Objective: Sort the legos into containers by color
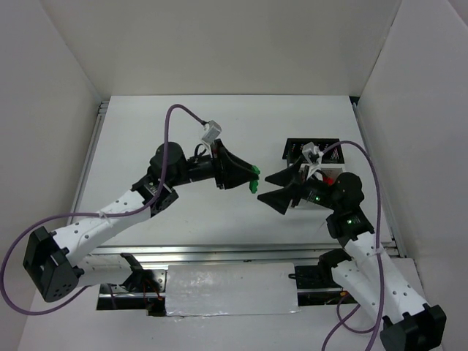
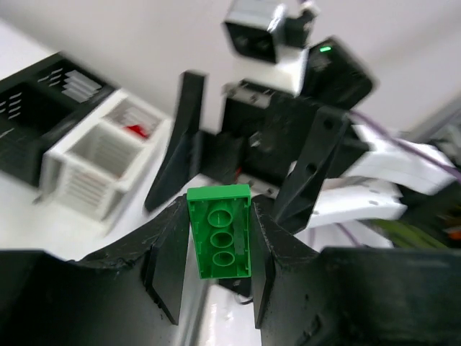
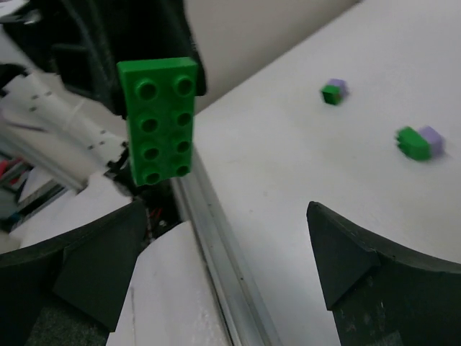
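My left gripper [image 1: 251, 180] is shut on a green lego [image 1: 254, 180] and holds it in the air above the table's middle. In the left wrist view the lego [image 2: 220, 231] sits between the two fingers, hollow underside towards the camera. My right gripper [image 1: 263, 188] is wide open and empty, facing the lego from the right with its tips just short of it. In the right wrist view the lego [image 3: 158, 119] shows its studs, up and to the left of the open gripper [image 3: 223, 252]. The white container [image 2: 101, 158] holds a red lego [image 2: 137, 130]; the black container [image 2: 36, 108] adjoins it.
Two small lavender-on-green legos [image 3: 333, 91] [image 3: 418, 140] lie on the white table beyond the right gripper. The containers [image 1: 314, 155] stand at the right, partly hidden by the right arm. An aluminium rail [image 3: 223, 267] runs along the table's near edge.
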You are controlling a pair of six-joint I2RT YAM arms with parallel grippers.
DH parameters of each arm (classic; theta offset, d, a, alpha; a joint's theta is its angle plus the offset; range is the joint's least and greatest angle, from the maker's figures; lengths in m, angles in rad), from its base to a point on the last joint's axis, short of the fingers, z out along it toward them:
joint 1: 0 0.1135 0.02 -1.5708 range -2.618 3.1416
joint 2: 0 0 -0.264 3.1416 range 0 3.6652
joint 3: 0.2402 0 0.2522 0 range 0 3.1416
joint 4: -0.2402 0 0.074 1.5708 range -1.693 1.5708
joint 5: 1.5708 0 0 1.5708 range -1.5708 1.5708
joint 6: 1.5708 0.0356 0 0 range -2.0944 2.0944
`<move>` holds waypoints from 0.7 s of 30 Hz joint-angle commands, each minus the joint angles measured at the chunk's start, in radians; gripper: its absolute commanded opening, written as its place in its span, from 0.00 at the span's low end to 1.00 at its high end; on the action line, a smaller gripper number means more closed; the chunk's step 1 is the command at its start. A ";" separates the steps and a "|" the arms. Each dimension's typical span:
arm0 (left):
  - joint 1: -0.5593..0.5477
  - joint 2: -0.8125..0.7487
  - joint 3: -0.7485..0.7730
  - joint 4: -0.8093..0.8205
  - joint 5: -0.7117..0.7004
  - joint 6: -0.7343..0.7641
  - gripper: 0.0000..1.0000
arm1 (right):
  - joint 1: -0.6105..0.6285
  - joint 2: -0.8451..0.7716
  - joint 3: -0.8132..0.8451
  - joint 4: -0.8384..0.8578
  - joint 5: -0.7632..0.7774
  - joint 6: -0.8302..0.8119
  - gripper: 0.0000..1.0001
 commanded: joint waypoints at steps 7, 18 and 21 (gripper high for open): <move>0.001 0.013 -0.013 0.267 0.180 -0.116 0.00 | 0.142 0.107 -0.017 0.567 -0.160 0.200 0.99; 0.001 -0.007 -0.015 0.191 0.097 -0.089 0.66 | 0.158 0.205 0.029 0.582 -0.020 0.239 0.00; 0.003 -0.047 0.048 -0.074 -0.201 -0.018 1.00 | 0.152 0.191 0.088 0.249 0.199 0.055 0.00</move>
